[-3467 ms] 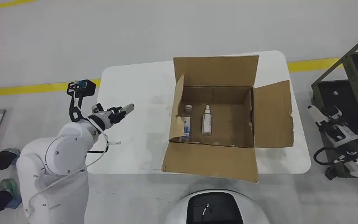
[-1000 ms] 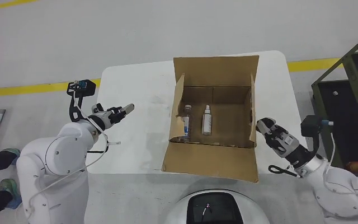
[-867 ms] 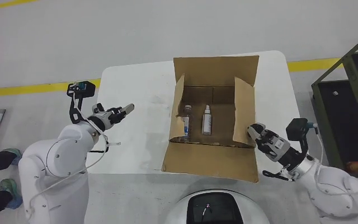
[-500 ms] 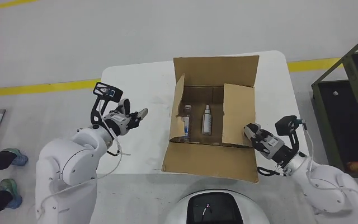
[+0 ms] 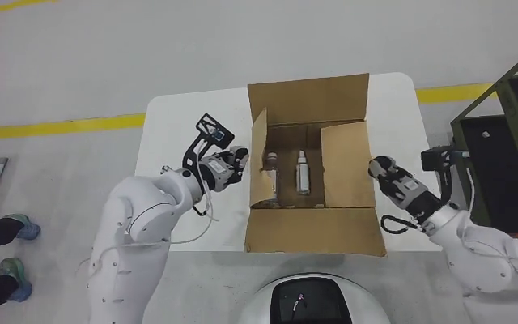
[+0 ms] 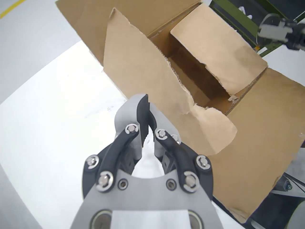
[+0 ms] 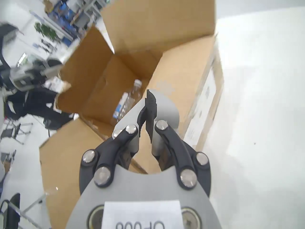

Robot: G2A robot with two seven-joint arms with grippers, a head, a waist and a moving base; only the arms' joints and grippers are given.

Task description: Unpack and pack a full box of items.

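An open cardboard box [image 5: 312, 231] stands mid-table with two bottles lying inside, a clear one with a blue label [image 5: 271, 172] and a white one [image 5: 302, 172]. Its right flap [image 5: 346, 162] is folded inward over the opening, and its left flap [image 5: 257, 158] stands upright. My left gripper [image 5: 237, 159] is shut and empty, just outside that left flap [image 6: 143, 72], with its tips [image 6: 145, 101] close to the torn edge. My right gripper [image 5: 377, 168] is shut and empty beside the box's right wall. In the right wrist view its tips [image 7: 149, 96] sit over the folded flap [image 7: 174, 91], near the clear bottle [image 7: 129, 98].
The back flap [image 5: 307, 99] stands tall and the front flap [image 5: 312, 231] hangs out toward me. The white table [image 5: 186, 121] has bare room left of the box. A green rack [image 5: 494, 130] stands off the table's right end.
The right arm came in and the right flap went from lying flat outward to folded over the box. The left arm swung from the table's left edge to the left flap.
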